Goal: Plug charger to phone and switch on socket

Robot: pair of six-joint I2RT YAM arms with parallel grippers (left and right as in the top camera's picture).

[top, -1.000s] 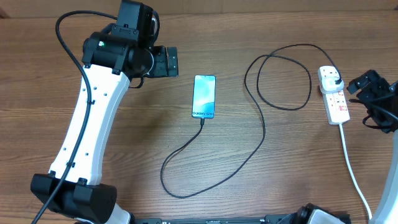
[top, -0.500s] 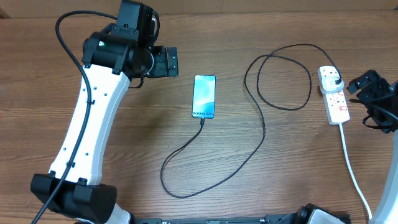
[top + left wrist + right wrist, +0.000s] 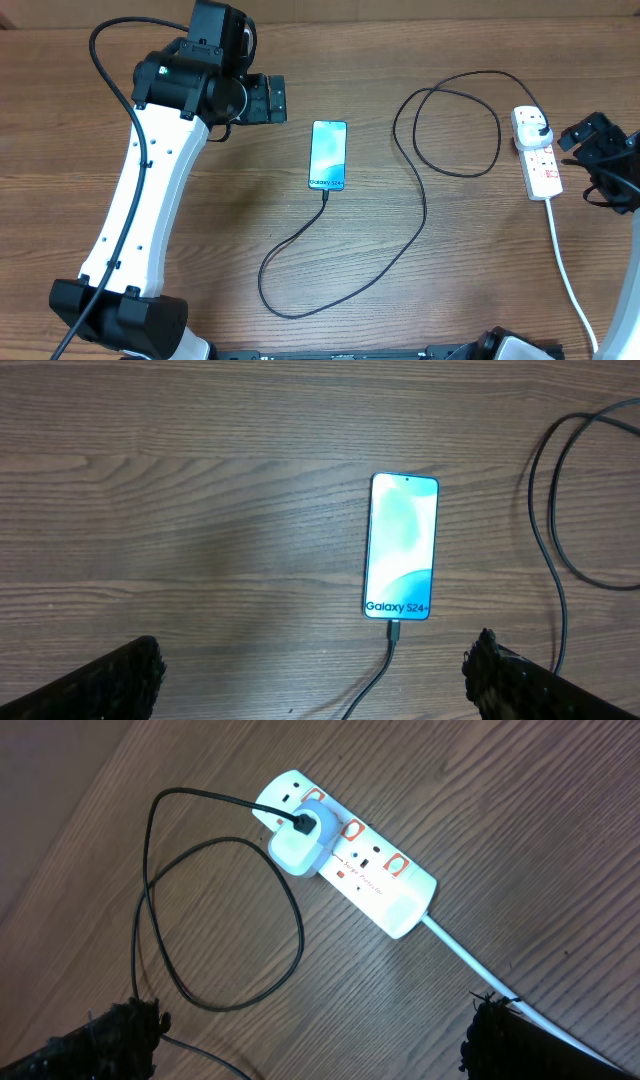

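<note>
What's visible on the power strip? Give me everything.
The power strip is a white plastic-looking oblong with a row of outlets, each with a red-marked switch; on or off cannot be told. It lies flat on the wooden table, on the robot's right side. A white adapter sits plugged in near one end, with a thin black cable leaving it. A thicker white cord exits the other end. The right hand hovers open, not touching.

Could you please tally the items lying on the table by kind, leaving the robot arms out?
Phone: 1
Charger, cable and plug together: 1
Socket, a white power strip: 1
Total: 3
</note>
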